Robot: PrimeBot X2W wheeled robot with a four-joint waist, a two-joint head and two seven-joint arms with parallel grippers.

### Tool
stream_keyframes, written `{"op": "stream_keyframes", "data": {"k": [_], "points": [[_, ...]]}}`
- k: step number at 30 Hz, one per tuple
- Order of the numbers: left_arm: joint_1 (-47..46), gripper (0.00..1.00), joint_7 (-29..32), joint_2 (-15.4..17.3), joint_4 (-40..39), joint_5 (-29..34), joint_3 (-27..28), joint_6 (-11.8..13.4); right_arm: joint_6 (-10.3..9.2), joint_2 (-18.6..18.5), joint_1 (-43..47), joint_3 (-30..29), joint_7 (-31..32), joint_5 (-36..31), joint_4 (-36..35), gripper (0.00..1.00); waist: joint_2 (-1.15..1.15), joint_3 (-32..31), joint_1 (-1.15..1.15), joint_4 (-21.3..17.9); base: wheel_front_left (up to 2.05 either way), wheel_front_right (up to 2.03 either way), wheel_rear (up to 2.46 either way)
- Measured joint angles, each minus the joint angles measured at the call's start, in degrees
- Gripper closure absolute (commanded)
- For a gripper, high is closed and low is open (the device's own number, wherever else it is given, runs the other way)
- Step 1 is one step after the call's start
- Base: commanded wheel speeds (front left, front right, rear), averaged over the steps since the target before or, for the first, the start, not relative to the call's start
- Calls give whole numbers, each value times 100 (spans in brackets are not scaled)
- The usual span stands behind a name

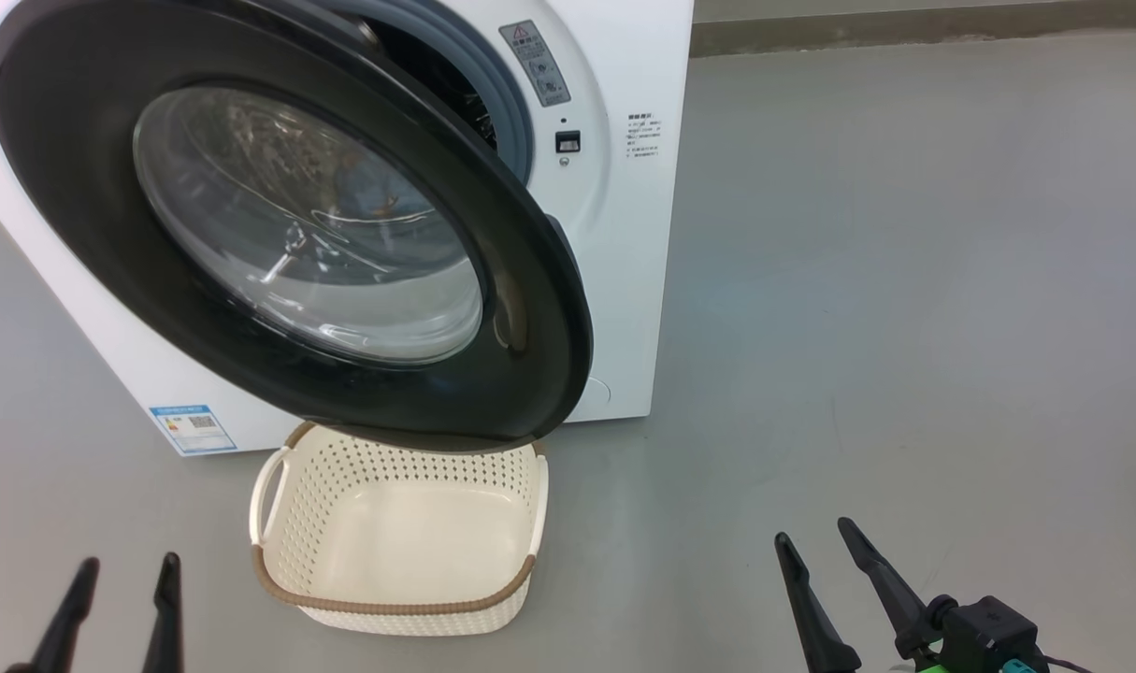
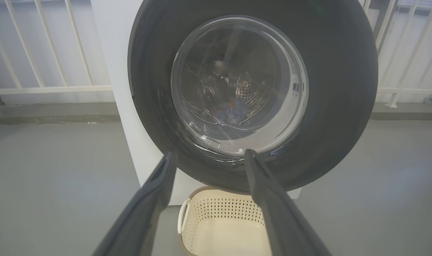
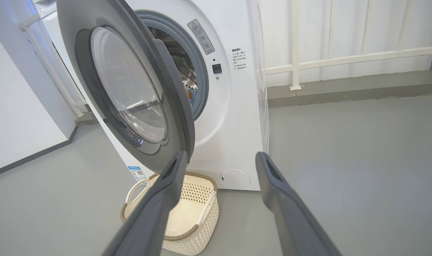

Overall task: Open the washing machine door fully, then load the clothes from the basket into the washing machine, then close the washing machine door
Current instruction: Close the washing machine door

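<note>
**At the foot of the washing machine (image 1: 614,234): empty basket (image 1: 390,606)**

The washing machine door (image 1: 292,224) hangs half open over the basket, outer face squarely toward the left gripper (image 1: 128,561), so that arm looks better placed to push it shut. It and the right gripper (image 1: 812,530) are both spread wide, empty.

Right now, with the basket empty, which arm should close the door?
Probably left: the left gripper faces the door squarely; the right gripper aims past its free edge.
</note>
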Motion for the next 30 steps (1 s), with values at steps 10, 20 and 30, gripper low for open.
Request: {"op": "stream_keyframes", "data": {"k": [10,20,30], "points": [[252,0,1,-316,169,241,73,-165,0,1,-1,0,0,-2,-2,0,0,17,0,-28,0,0,0],[348,0,1,-553,268,399,275,-298,-1,1,0,-1,0,-4,-1,0,0,-2,0,2,0,0,0],[348,0,1,-608,432,545,387,-454,0,1,0,8,0,-4,4,0,0,-22,0,26,0,0,0]]}}
